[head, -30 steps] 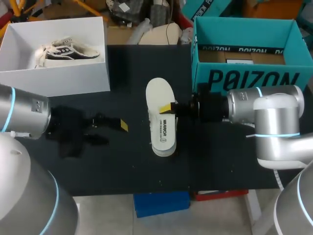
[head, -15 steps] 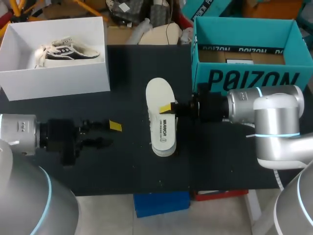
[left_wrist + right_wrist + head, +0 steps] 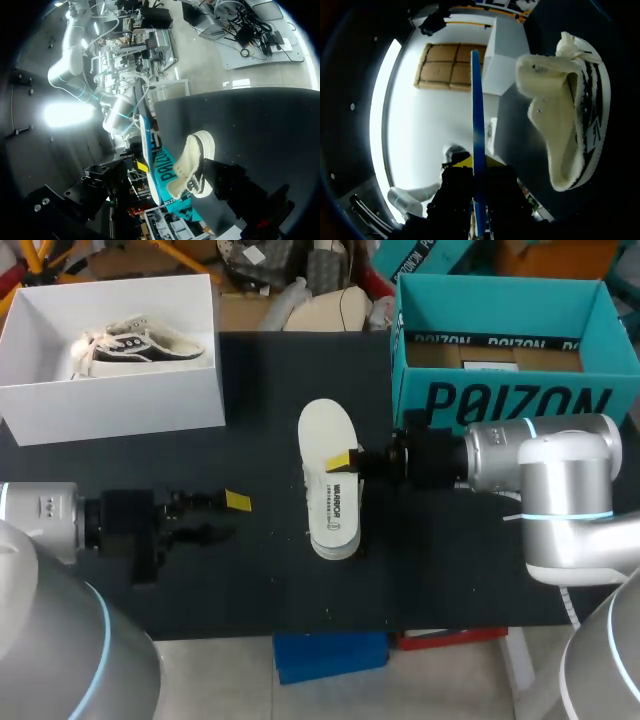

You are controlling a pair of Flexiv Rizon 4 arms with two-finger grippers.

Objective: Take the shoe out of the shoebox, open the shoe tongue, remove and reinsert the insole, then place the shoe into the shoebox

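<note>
Shoe (image 3: 325, 530) mid-table, left jaws (parted) well apart leftward

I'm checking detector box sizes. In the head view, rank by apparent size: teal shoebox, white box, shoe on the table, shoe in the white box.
Largest: teal shoebox and white box, too alike to rank.
Next: shoe on the table.
Smallest: shoe in the white box, by a little.

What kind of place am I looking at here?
Probably a robotics lab bench: a left arm and right arm extend over a black table with a loose shoe, a white shoebox holding a second shoe, and a teal box.
</note>
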